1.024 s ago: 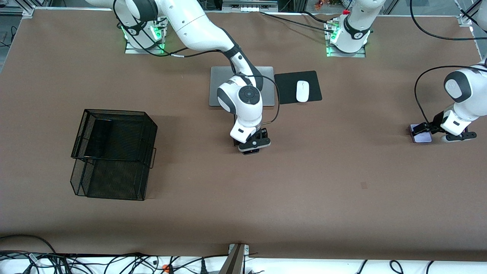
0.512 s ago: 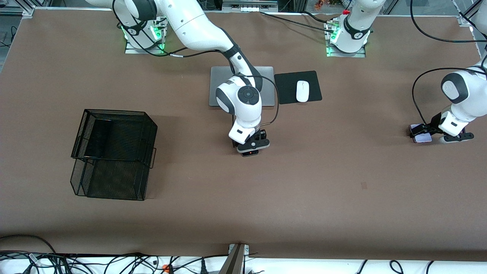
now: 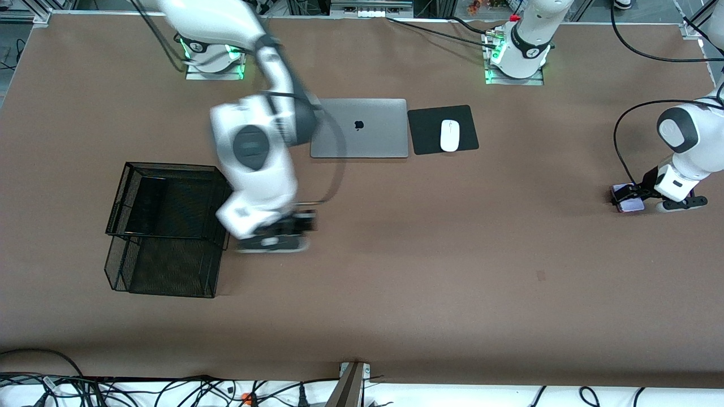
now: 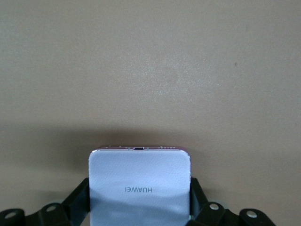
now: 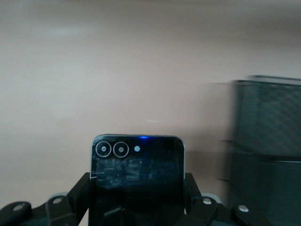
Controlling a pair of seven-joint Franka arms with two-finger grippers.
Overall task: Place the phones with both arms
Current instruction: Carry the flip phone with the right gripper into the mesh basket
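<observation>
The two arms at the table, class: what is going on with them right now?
The right gripper holds a small black phone between its fingers and is up over the table beside the black mesh tray. The left gripper is down at the left arm's end of the table, its fingers on either side of a pale lavender-white phone. A closed silver laptop and a white mouse on its black pad lie untouched.

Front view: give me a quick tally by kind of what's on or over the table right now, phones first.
Phones: 3: long black phone in the mesh tray's upper tier, small black phone, lavender-white phone
Mesh trays: 1
Laptops: 1
Computer mice: 1
Mouse pads: 1
Total: 7
</observation>
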